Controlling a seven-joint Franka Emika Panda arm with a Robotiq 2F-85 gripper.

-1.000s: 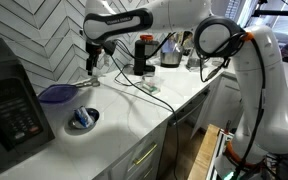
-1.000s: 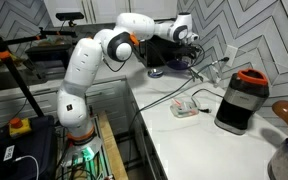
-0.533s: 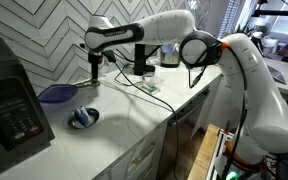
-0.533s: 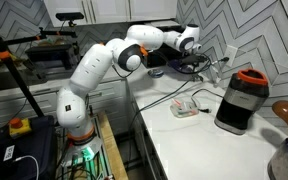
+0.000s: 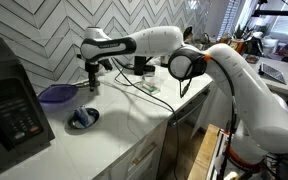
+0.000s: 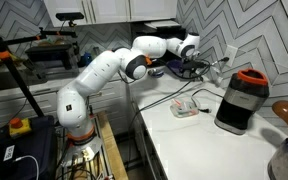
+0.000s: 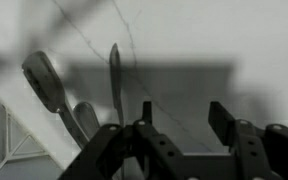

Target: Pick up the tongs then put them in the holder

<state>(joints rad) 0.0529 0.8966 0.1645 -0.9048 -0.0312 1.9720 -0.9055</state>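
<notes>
My gripper (image 5: pixel 92 80) hangs low over the white counter just beside the purple bowl (image 5: pixel 56 94); it also shows far back in an exterior view (image 6: pixel 191 47). In the wrist view the gripper (image 7: pixel 184 120) is open with nothing between its fingers. The tongs (image 7: pixel 114 72) appear there as slim silvery arms with rounded ends, lying on the counter just left of the fingers, apart from them. In one exterior view they show as a small silvery piece beside the purple bowl. The holder (image 6: pixel 287 160), a steel canister with a wooden spoon sticking out, stands at the near right edge.
A black box appliance (image 5: pixel 9 105) stands beside the purple bowl. A small dish (image 5: pixel 82 118) with something blue sits near the counter's front edge. A black cable (image 5: pixel 134 85) trails across the counter. A dark jar (image 6: pixel 239 100) with an orange rim stands near the holder.
My gripper has come down beside the purple bowl. It is still open and empty.
</notes>
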